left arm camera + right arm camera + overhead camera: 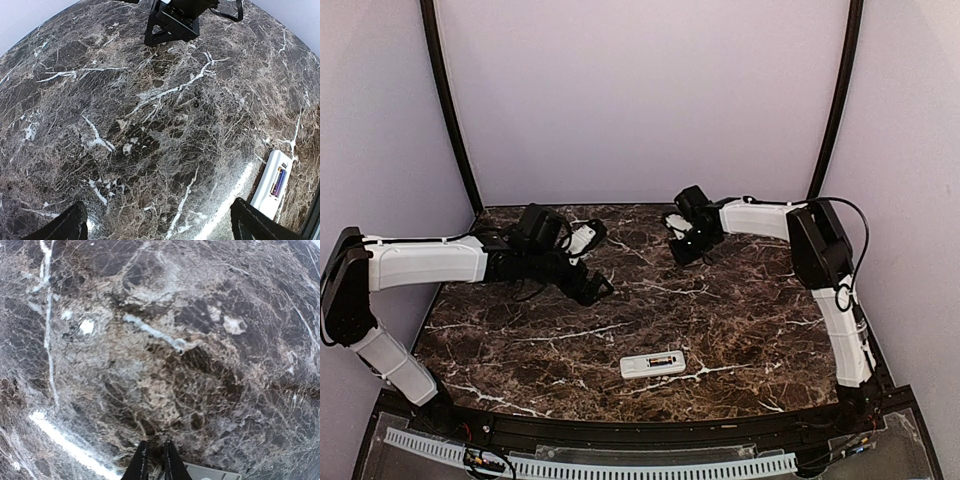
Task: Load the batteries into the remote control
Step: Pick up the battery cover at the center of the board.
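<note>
Covering the table point(740, 320) is a glossy dark brown marble pattern with thin white veins. The remote control point(653, 364) is a slim white plastic rectangle. It lies flat near the front edge, between the two arm bases, with its back side up. In its recessed bay lies a small dark battery point(278, 182) with an orange mark; whether a second one is beside it I cannot tell. The left gripper point(595, 262) is stretched low over the back-left part of the table, its black fingers point(70, 225) spread wide and holding nothing. The right gripper point(682, 248) hangs over the back centre, its fingers point(142, 462) drawn almost together with only a thin gap and nothing seen between them.
</note>
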`<state>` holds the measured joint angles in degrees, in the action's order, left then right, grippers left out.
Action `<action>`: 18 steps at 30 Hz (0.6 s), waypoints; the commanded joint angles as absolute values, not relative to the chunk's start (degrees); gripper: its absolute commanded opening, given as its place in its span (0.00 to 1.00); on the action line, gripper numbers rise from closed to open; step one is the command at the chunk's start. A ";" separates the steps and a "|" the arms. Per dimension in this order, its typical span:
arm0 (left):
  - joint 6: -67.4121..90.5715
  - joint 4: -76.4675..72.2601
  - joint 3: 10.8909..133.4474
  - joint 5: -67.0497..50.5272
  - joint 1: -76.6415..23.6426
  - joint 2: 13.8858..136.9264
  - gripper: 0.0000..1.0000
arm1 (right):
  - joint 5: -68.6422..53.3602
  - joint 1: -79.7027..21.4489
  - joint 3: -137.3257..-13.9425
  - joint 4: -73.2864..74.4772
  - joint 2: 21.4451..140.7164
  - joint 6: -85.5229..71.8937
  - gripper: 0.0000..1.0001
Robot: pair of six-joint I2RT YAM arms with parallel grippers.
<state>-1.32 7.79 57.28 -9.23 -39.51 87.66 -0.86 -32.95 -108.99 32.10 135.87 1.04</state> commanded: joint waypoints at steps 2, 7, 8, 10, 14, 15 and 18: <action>-2.53 8.52 57.39 -9.78 -39.15 86.83 0.99 | -0.89 -34.75 -102.12 33.67 132.16 0.00 0.10; -3.14 8.48 57.22 -9.86 -39.12 86.72 0.99 | -2.22 -35.15 -96.79 32.05 129.09 -1.97 0.11; -3.22 8.46 57.28 -10.02 -39.12 86.78 0.99 | -2.67 -35.16 -96.54 32.00 128.81 -2.14 0.12; -3.18 8.29 57.38 -10.36 -39.19 87.06 0.99 | -3.75 -35.15 -98.03 32.60 128.68 -2.19 0.14; -2.93 8.26 57.39 -10.62 -39.15 87.10 0.99 | -2.20 -35.23 -100.68 34.74 128.03 -3.39 0.20; -2.95 8.22 57.30 -10.67 -39.17 87.01 0.99 | -1.45 -35.35 -100.34 34.49 127.38 -3.96 0.22; -3.32 8.10 57.05 -10.59 -39.13 86.82 0.99 | 1.48 -35.79 -98.13 33.25 125.70 -5.99 0.29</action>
